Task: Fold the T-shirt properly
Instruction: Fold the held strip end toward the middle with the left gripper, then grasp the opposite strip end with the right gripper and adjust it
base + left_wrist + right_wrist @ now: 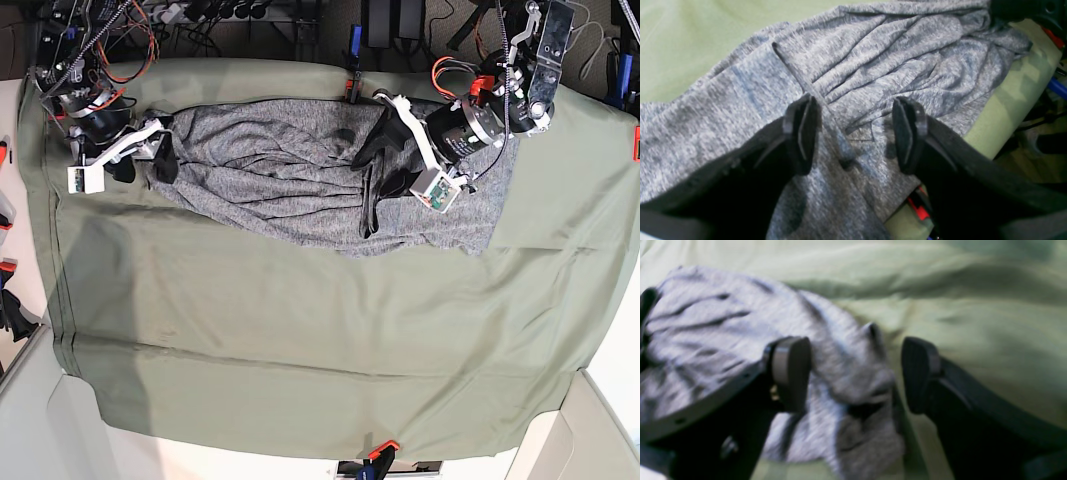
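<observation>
The heather-grey T-shirt (270, 170) lies crumpled along the far side of the table. It fills the left wrist view (890, 60) with many creases. My left gripper (855, 133) is open and empty just above the shirt, its jaws on either side of a raised seam; in the base view it (370, 175) is over the shirt's right half. My right gripper (853, 373) is open at the shirt's left end (723, 323), with a bunched tip of cloth between the jaws, not clamped. It shows in the base view (150, 160) too.
An olive-green cloth sheet (300, 340) covers the whole table, wrinkled near the right gripper (973, 306). Clamps hold it at the far edge (352, 75) and near edge (380, 450). The table's far edge (1007, 110) runs close beside the left gripper. Cables lie behind the table.
</observation>
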You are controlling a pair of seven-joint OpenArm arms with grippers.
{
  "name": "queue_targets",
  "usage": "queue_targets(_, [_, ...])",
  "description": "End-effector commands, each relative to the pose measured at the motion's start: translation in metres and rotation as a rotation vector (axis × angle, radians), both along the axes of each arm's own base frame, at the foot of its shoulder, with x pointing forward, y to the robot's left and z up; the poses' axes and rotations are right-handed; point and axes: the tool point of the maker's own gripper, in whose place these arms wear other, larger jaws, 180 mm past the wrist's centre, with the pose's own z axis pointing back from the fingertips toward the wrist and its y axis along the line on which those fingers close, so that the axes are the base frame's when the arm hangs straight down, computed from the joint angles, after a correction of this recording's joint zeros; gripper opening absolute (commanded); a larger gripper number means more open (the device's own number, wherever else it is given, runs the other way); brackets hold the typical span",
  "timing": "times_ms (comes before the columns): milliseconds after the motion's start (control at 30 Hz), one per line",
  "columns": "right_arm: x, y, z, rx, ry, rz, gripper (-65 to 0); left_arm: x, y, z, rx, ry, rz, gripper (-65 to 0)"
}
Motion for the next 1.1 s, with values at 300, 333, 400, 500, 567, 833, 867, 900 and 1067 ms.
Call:
queue_targets(300, [0.024, -0.018, 0.017, -0.099, -0.067, -0.030, -23.0, 0.005, -0.001, 0.013, -0.019, -0.041, -0.011, -27.2])
queue_targets(333, [0.023, -0.015, 0.016, -0.091, -0.055, -0.010, -23.0, 0.005, -0.001, 0.012, -0.012, -0.043, -0.011, -27.2])
queue_targets(400, [0.019, -0.006, 0.014, -0.063, -0.036, 0.036, -23.0, 0.006, 0.001, 0.010, 0.015, -0.049, -0.013, -27.2])
queue_targets(500, [0.014, -0.001, 0.013, -0.032, -0.014, 0.065, -23.1, 0.006, 0.005, 0.006, 0.053, -0.056, -0.015, -27.2])
queue_targets(567, [0.011, 0.000, 0.015, -0.023, -0.010, 0.072, -23.1, 0.006, 0.006, 0.005, 0.066, -0.059, -0.015, -27.2])
queue_targets(833, [0.002, 0.008, 0.024, -0.021, -0.001, 0.124, -23.1, 0.007, 0.005, 0.006, 0.064, -0.062, -0.015, -27.2])
queue_targets(867, [0.000, 0.008, 0.022, -0.022, 0.012, 0.127, -23.1, 0.007, 0.005, 0.006, 0.064, -0.062, -0.015, -27.2])
queue_targets(900, [-0.001, 0.008, 0.020, -0.024, 0.022, 0.130, -23.3, 0.007, 0.005, 0.006, 0.064, -0.063, -0.015, -27.2])
queue_targets(1067, [0.002, 0.015, 0.029, 0.027, -0.007, 0.136, -54.0, 0.007, 0.005, 0.006, 0.064, -0.062, -0.015, -27.2])
